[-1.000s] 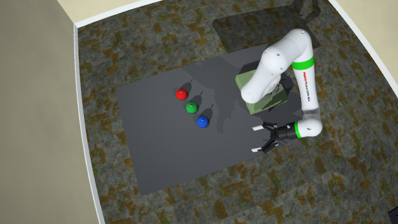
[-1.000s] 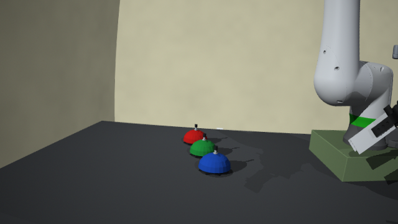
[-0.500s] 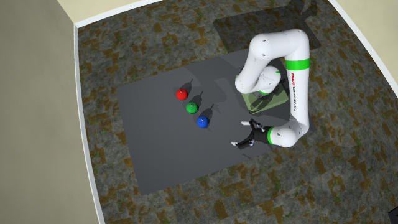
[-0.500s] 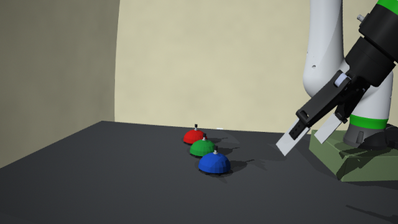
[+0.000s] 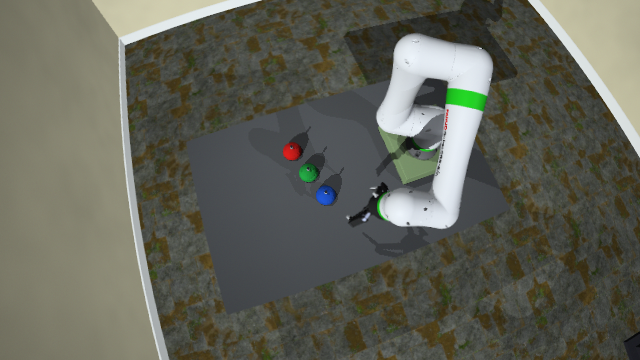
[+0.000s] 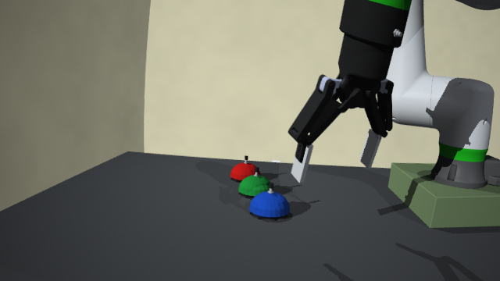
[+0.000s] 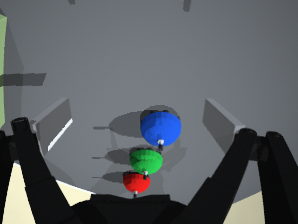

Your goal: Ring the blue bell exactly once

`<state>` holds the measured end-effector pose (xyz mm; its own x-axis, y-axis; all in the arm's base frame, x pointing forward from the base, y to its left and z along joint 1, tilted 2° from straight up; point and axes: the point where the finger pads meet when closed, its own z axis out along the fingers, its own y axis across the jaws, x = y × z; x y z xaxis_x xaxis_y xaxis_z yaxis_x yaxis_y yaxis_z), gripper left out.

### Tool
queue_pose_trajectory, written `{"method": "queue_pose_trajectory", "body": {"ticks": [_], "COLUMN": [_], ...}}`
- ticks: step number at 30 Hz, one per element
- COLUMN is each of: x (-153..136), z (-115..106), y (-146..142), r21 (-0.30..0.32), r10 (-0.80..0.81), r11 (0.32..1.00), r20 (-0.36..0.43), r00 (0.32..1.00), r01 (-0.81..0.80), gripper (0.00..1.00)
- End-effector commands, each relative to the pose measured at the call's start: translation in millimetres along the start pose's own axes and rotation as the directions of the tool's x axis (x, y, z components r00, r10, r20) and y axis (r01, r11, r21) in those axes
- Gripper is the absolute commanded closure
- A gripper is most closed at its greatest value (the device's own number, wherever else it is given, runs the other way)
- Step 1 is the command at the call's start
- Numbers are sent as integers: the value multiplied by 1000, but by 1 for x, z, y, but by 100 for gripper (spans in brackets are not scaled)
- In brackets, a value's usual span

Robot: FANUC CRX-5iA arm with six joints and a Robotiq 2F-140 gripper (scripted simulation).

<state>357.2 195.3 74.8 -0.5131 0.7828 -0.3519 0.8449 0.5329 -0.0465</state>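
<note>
Three dome bells stand in a row on the dark mat: red (image 5: 292, 151), green (image 5: 308, 172) and the blue bell (image 5: 325, 195), each with a small button on top. The blue bell (image 6: 269, 204) is nearest the front in the exterior view, with green (image 6: 255, 185) and red (image 6: 244, 172) behind it. My gripper (image 5: 361, 205) is open and empty, a short way to the right of the blue bell and above the mat (image 6: 336, 168). In the wrist view the blue bell (image 7: 160, 127) lies between the spread fingers, green (image 7: 147, 160) and red (image 7: 136, 181) beyond it.
The arm's green base block (image 5: 410, 160) stands on the mat to the right of the bells; it shows also in the exterior view (image 6: 441, 195). Patterned floor surrounds the mat, with walls at the left and the back.
</note>
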Motion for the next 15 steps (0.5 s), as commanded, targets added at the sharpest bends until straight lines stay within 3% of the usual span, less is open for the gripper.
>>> {"method": "queue_pose_trajectory", "body": {"ticks": [1,9,15], "x": [-25,-89,-128], "z": [8,17,21], "y": [9,23,29], "r21": [50,49,27], "r10": [37,139,188], "r11": [998,990,982], "r20": [-94,-252,-323], "r00": [995,958,928], "r01": [-33,-131,-189], "gripper": [0,0,0]}}
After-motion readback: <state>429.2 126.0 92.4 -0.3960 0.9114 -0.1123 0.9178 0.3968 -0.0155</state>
